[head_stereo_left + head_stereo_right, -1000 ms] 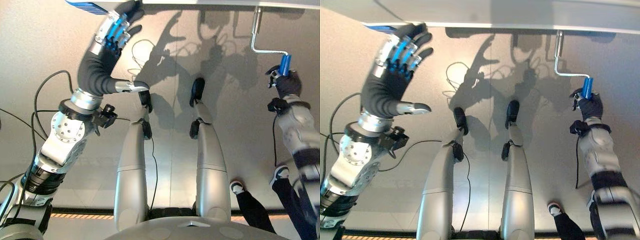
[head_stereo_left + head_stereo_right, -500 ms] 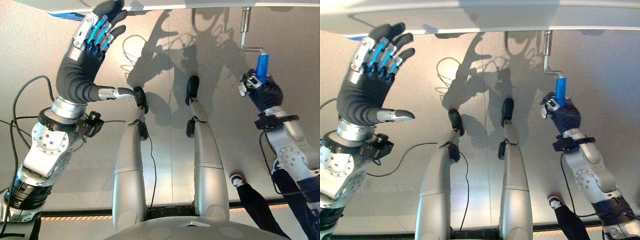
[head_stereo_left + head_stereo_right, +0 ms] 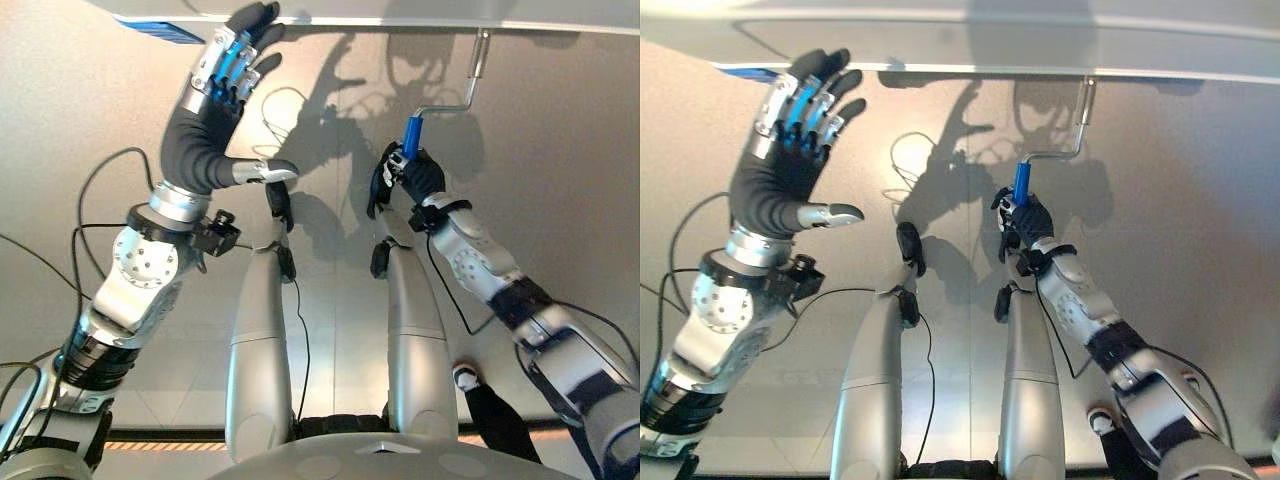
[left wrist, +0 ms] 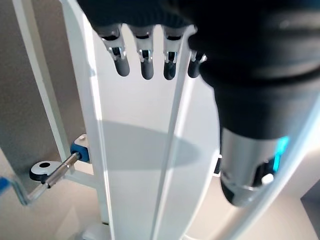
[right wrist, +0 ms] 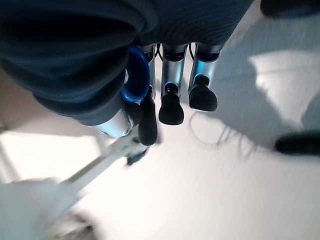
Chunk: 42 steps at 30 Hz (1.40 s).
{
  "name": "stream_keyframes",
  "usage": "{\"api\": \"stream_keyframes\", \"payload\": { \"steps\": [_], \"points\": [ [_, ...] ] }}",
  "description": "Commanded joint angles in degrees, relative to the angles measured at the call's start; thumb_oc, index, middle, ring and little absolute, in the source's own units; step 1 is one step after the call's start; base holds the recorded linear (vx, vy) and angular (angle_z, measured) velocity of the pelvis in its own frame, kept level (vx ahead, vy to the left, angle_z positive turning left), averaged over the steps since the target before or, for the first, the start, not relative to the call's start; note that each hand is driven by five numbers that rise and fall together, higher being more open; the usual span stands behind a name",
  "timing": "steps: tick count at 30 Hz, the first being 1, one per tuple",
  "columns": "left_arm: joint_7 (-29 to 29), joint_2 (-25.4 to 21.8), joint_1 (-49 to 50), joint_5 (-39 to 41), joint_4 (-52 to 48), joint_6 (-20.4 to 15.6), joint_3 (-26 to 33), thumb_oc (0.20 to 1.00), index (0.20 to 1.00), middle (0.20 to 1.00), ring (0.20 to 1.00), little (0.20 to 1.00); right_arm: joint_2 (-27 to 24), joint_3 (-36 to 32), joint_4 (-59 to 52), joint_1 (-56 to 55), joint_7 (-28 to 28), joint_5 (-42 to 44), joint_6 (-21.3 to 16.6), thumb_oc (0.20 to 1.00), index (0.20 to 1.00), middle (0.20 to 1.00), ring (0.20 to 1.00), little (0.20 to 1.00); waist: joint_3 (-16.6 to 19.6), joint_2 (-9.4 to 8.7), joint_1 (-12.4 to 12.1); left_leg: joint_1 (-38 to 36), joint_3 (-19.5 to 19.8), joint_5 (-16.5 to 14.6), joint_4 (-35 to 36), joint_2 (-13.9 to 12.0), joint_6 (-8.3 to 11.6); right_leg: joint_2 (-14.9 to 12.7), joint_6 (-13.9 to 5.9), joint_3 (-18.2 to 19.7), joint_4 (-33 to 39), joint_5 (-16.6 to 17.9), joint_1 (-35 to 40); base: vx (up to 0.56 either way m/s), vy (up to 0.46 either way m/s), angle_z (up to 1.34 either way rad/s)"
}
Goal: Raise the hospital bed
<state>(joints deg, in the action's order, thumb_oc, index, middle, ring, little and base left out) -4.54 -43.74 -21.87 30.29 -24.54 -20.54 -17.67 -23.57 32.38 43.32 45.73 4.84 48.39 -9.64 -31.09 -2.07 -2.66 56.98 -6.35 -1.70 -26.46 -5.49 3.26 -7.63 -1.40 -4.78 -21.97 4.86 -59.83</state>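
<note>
The white foot board of the hospital bed (image 3: 420, 10) runs along the far edge above the floor. From under it hangs a bent metal crank (image 3: 474, 68) ending in a blue grip (image 3: 410, 133). My right hand (image 3: 415, 176) is shut on the blue grip (image 5: 136, 80), below the crank's bend, near the middle of the view. My left hand (image 3: 220, 90) is raised at the left, open, fingers spread, its tips near the bed's edge (image 3: 940, 45). The left wrist view looks along those straight fingers (image 4: 145, 62) at the white foot board (image 4: 145, 165) and the crank's socket (image 4: 42, 170).
A blue label (image 3: 165, 28) sits on the bed's edge by my left hand. A person's shoe (image 3: 466, 377) shows on the grey floor at the lower right.
My right hand has swung the blue grip leftward and down, from the right side toward the middle, turning the crank. My left hand stays open near the bed's edge.
</note>
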Motion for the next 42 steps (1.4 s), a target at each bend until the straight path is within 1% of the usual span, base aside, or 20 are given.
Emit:
{"api": "stream_keyframes", "payload": {
  "steps": [1,6,7,9,13,19,20,21,22,25,30,32,33,34,35,36,37,38,41,42],
  "points": [
    [0.1,0.8,-0.3,1.3,-6.6,-3.0,-1.2,1.0,1.0,1.0,1.0,1.0,7.2,5.3,-0.9,3.3,0.0,-8.5,0.6,0.2,0.2,0.2,0.2,0.2,1.3,3.46,-2.2,-0.6,1.7,-0.3,3.6,1.5,-0.14,-1.6,-4.6,-2.5,-1.5,-5.2,3.0,0.0,0.018,0.04],
    [0.2,0.6,-1.7,1.8,-7.0,-2.7,-2.5,1.0,1.0,1.0,1.0,1.0,7.4,0.5,9.4,5.0,2.6,-8.8,0.7,0.2,0.2,0.2,0.2,0.2,1.3,3.48,-2.2,-1.1,1.6,-0.4,3.7,1.6,-0.11,-1.5,-4.56,-2.4,-1.1,-5.2,3.6,0.0,0.004,0.01],
    [0.2,0.5,-2.2,1.9,-7.1,-2.7,-2.8,1.0,1.0,1.0,1.0,1.0,7.0,-2.3,14.1,5.0,3.9,-8.0,0.7,0.2,0.2,0.2,0.2,0.2,1.3,3.54,-2.0,-1.2,1.7,-0.5,3.7,1.7,-0.1,-1.5,-4.61,-2.4,-0.9,-5.1,3.9,0.0,0.0,0.0],
    [0.2,0.3,-2.7,2.0,-7.0,-2.7,-3.2,1.0,1.0,1.0,1.0,1.0,6.1,-4.0,17.9,5.3,4.3,-9.0,1.1,0.2,0.2,0.2,0.2,0.2,1.3,3.52,-1.9,-1.3,1.7,-0.5,3.8,1.7,-0.12,-1.5,-4.63,-2.4,-0.7,-5.1,4.1,0.0,0.0,0.0],
    [0.3,0.2,-3.3,1.9,-6.7,-2.6,-3.8,1.0,1.0,1.0,1.0,1.0,4.2,-6.7,22.8,4.6,5.2,-9.5,1.3,0.2,0.2,0.2,0.2,0.2,1.3,3.51,-1.5,-1.4,1.6,-0.6,3.8,1.7,-0.14,-1.5,-4.61,-2.3,-0.4,-5.0,4.1,0.0,0.0,0.0],
    [-0.4,-0.3,-3.0,1.3,-5.8,-2.7,-3.7,1.0,1.0,1.0,1.0,1.0,1.4,-10.2,24.9,2.1,7.3,-9.5,0.8,0.216,0.216,0.216,0.216,0.216,1.3,3.42,-0.6,-2.2,1.4,-0.7,3.7,1.7,-0.18,-1.3,-4.61,-2.1,-0.2,-5.0,4.7,0.0,0.0,0.0],
    [-0.4,-0.3,-3.1,1.3,-5.4,-2.8,-3.9,1.0,1.0,1.0,1.0,1.0,1.3,-10.5,25.2,1.7,7.3,-9.7,0.8,0.576,0.576,0.576,0.576,0.576,1.3,3.47,-0.6,-2.4,1.4,-0.7,3.7,1.7,-0.19,-1.3,-4.6,-2.1,-0.2,-5.0,5.0,0.0,0.0,0.0],
    [-0.3,-0.4,-3.1,1.1,-5.0,-2.8,-3.9,1.0,1.0,1.0,1.0,1.0,0.8,-11.0,25.4,1.5,7.8,-9.8,0.7,0.906,0.906,0.906,0.906,0.906,1.3,3.52,-0.4,-2.6,1.4,-0.6,3.7,1.7,-0.2,-1.3,-4.59,-2.1,-0.1,-5.0,5.2,0.0,0.0,0.0],
    [-0.4,-0.7,-2.9,0.8,-4.4,-2.8,-3.9,1.0,1.0,1.0,1.0,1.0,0.5,-11.5,25.3,0.7,8.1,-10.0,0.6,1.0,1.0,1.0,1.0,1.0,1.3,3.57,-0.4,-3.0,1.3,-0.6,3.8,1.7,-0.21,-1.3,-4.62,-2.1,0.0,-5.0,5.6,0.0,0.0,0.0],
    [-0.2,-1.0,-0.8,0.5,0.7,-2.6,-4.2,1.0,1.0,1.0,1.0,1.0,-0.6,-12.1,24.7,-1.7,7.8,-10.8,0.2,1.0,1.0,1.0,1.0,1.0,1.3,3.78,-0.3,-4.7,1.2,-0.3,4.3,2.0,-0.25,-1.3,-4.66,-2.3,0.2,-4.9,7.3,0.0,0.0,0.0],
    [0.8,0.0,5.6,-0.8,16.3,-1.1,-5.4,1.0,1.0,1.0,1.0,1.0,-1.8,-14.5,23.7,-6.9,6.8,-11.2,-0.4,1.0,1.0,1.0,1.0,1.0,1.3,3.99,0.1,-10.0,1.1,0.7,6.2,2.1,-0.15,-1.7,-4.89,-2.6,1.3,-4.6,12.4,0.0,0.0,0.0],
    [1.8,2.0,7.6,-2.0,24.9,-0.3,-6.6,1.0,1.0,1.0,1.0,1.0,-2.0,-15.8,23.7,-9.2,6.5,-11.6,-0.5,1.0,1.0,1.0,1.0,1.0,1.3,4.02,0.2,-13.2,1.1,1.1,7.5,2.2,-0.11,-1.7,-5.04,-2.6,2.1,-4.5,15.5,-0.04,0.005,-0.02],
    [1.9,2.8,8.1,-2.7,28.2,-0.3,-6.4,1.0,1.0,1.0,1.0,1.0,-2.0,-16.5,23.5,-10.2,6.4,-11.7,-0.7,1.0,1.0,1.0,1.0,1.0,1.3,3.94,0.4,-13.6,0.5,3.2,8.4,2.3,-0.57,-1.9,-4.56,-3.2,3.1,-2.7,16.1,0.0,0.0,0.0],
    [2.1,4.9,9.1,-2.6,32.9,0.1,-6.7,1.0,1.0,1.0,1.0,1.0,-1.8,-17.1,23.9,-12.0,6.2,-12.1,-0.7,1.0,1.0,1.0,1.0,1.0,1.3,4.05,0.4,-16.8,1.3,1.6,8.9,2.4,-0.06,-1.9,-5.24,-2.9,3.1,-4.3,19.1,-0.06,0.008,0.01],
    [2.2,6.0,9.7,-3.7,37.1,0.3,-6.4,1.0,1.0,1.0,1.0,1.0,-1.5,-17.9,24.1,-13.1,6.2,-12.4,-0.9,1.0,1.0,1.0,1.0,1.0,1.3,3.88,0.5,-17.5,0.8,3.4,9.6,2.4,-0.49,-2.0,-4.74,-3.4,4.2,-2.7,20.1,0.0,0.0,0.0],
    [2.1,7.7,10.5,-5.4,41.7,0.5,-5.9,1.0,1.0,1.0,1.0,1.0,-1.2,-18.8,24.6,-14.8,5.9,-13.1,-0.9,1.0,1.0,1.0,1.0,1.0,1.3,3.77,0.7,-20.2,0.9,3.5,10.5,2.5,-0.47,-1.9,-4.9,-3.2,5.1,-2.6,22.9,-0.05,0.027,0.01],
    [2.1,7.7,10.5,-5.4,41.8,0.4,-6.0,1.0,1.0,1.0,1.0,1.0,-1.2,-18.8,24.6,-14.9,5.9,-13.1,-0.9,1.0,1.0,1.0,1.0,1.0,1.3,3.81,0.7,-20.4,0.9,3.6,10.7,2.5,-0.46,-1.9,-4.91,-3.2,5.2,-2.6,23.1,0.06,0.008,0.02],
    [2.3,9.9,11.2,-5.8,47.4,0.5,-5.0,1.0,1.0,1.0,1.0,1.0,-1.1,-20.1,24.7,-17.7,5.7,-13.6,-1.2,1.0,1.0,1.0,1.0,1.0,1.3,3.49,0.7,-24.5,1.1,3.6,11.7,2.4,-0.41,-2.0,-5.14,-3.6,6.2,-2.6,27.1,0.07,-0.017,0.03],
    [2.2,12.7,12.9,-9.7,54.8,0.9,-4.5,1.0,1.0,1.0,1.0,1.0,-0.7,-22.2,24.9,-22.2,5.6,-15.5,-1.7,1.0,1.0,1.0,1.0,1.0,1.3,3.25,0.9,-30.7,1.4,3.6,13.5,2.5,-0.28,-1.9,-5.46,-3.9,8.2,-2.6,33.9,0.08,0.0,0.01],
    [2.3,13.5,13.3,-10.8,57.3,1.1,-4.7,1.0,1.0,1.0,1.0,1.0,-0.5,-22.6,25.2,-23.6,5.3,-15.8,-1.8,1.0,1.0,1.0,1.0,1.0,2.1,3.02,1.1,-32.4,1.5,3.6,13.8,2.5,-0.19,-1.9,-5.68,-4.1,9.0,-2.7,36.0,0.11,0.012,0.03]
  ]
}}
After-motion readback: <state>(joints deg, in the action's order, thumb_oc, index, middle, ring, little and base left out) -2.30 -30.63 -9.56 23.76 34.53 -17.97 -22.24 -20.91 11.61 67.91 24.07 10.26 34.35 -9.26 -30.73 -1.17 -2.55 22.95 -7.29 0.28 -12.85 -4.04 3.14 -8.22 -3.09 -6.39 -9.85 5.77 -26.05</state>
